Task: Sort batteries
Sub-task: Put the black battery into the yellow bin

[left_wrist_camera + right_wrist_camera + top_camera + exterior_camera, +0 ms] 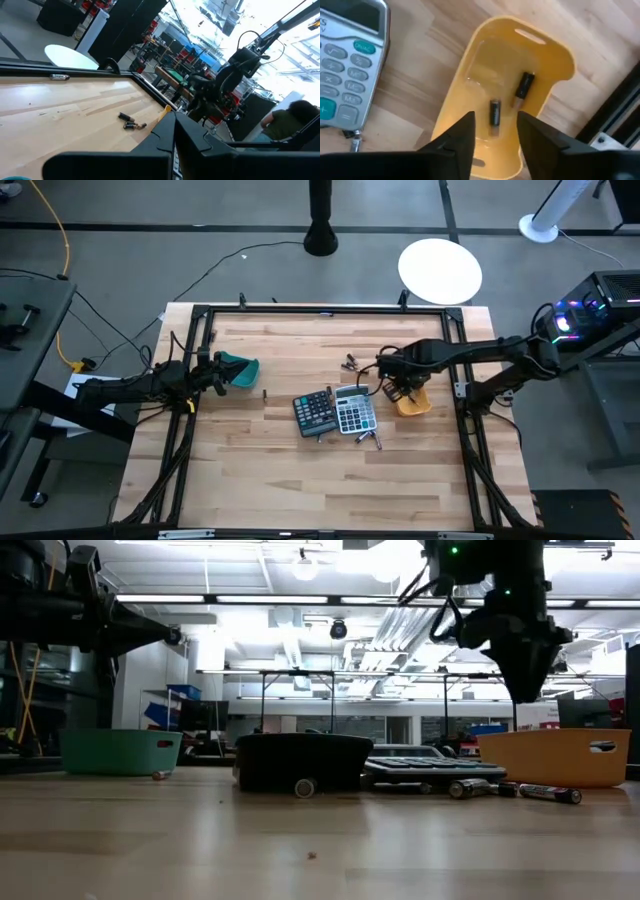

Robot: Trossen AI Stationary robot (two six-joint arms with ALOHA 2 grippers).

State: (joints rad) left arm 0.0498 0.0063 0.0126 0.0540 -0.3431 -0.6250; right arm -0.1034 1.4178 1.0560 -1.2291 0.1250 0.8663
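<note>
Wooden desk (300, 480) is seen from above, framed by dark rails. Left arm is parked at the desk's left edge, its hand (222, 370) held over the teal tray (240, 372); that hand is closed. Right arm is stretched in from the right, its hand (495, 131) hung directly above the yellow tray (555, 60), fingers parted with nothing held between them.

Two calculators are laid side by side at mid-desk: a dark calculator (314, 413) and a grey calculator (356, 411), the grey one just beside the yellow tray.

Batteries: two batteries (494, 114) are lying inside the yellow tray, straight below the right hand's open gap, apart from the fingers. A small battery cluster (350, 363) is scattered behind the calculators, near the right hand. More loose ones (372, 442) are lying just in front of the grey calculator. A single battery (265, 393) is found near the teal tray.
</note>
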